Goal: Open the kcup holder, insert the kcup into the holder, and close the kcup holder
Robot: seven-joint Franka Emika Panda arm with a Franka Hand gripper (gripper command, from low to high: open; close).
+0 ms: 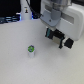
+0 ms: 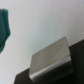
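The kcup (image 1: 31,50), a tiny round cup with a green top and a pale body, stands upright on the white table (image 1: 20,67). My gripper (image 1: 63,42) hangs above the table to the exterior view's right of the kcup, well apart from it, and looks open and empty. A boxy black unit with a shiny grey top, the kcup holder (image 2: 50,61), shows close in the wrist view. One teal fingertip (image 2: 4,27) shows at that picture's edge. In the exterior view the holder is hidden behind the arm.
Dark equipment and cables (image 1: 12,19) stand along the table's far edge at the exterior view's left. The white arm body (image 1: 62,17) fills the upper right of that view.
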